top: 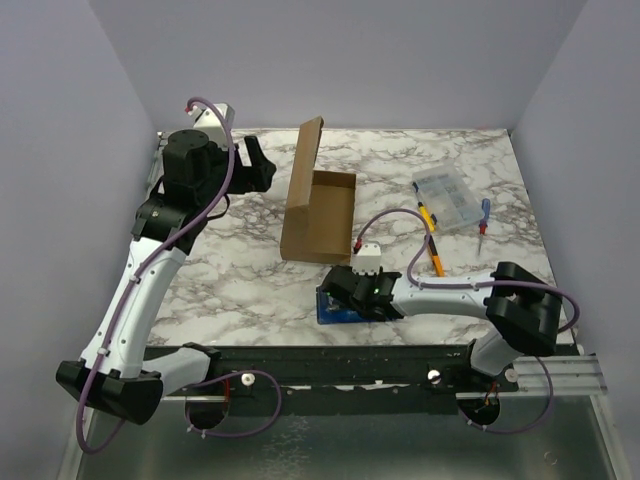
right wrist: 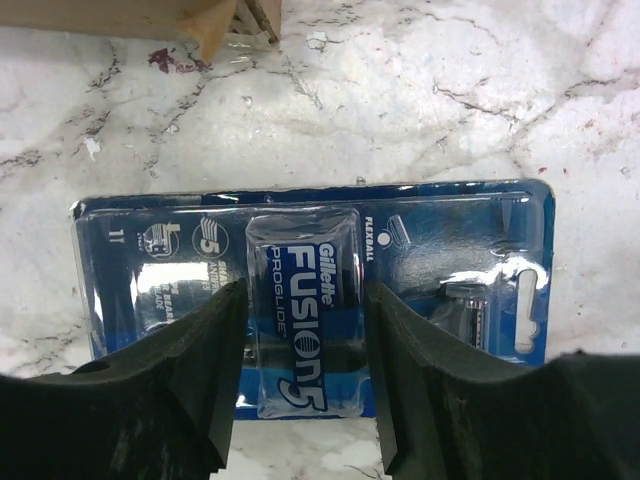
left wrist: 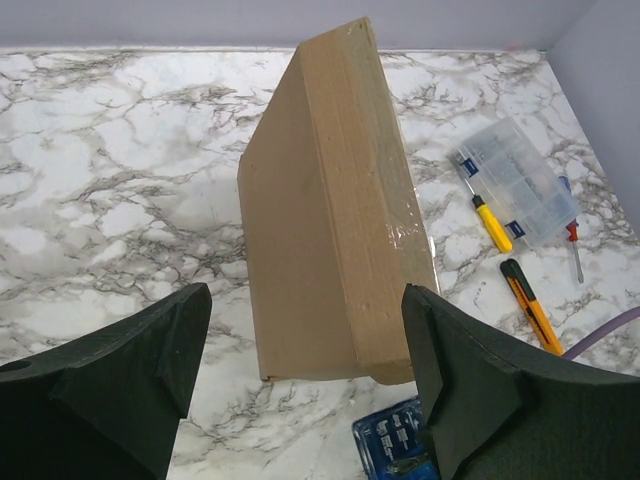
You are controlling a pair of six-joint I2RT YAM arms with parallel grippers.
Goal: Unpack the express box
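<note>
Right gripper [right wrist: 305, 295] straddles the blue "Gillette Fusion5 ProGlide" pack [right wrist: 450, 235] at six o'clock of the express box [top: 322, 205]; whether it pinches is unclear. Left gripper [left wrist: 305, 300] spread.

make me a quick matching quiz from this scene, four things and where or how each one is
Things:
1. express box
2. blue razor pack
3. clear compartment case
4. left end effector

States or places:
A. lying flat between the right end effector's fingers
B. far right of the table, beside a yellow-handled screwdriver
C. open, lid standing up
D. wide open, holding nothing

Pairs: 1-C, 2-A, 3-B, 4-D
</note>
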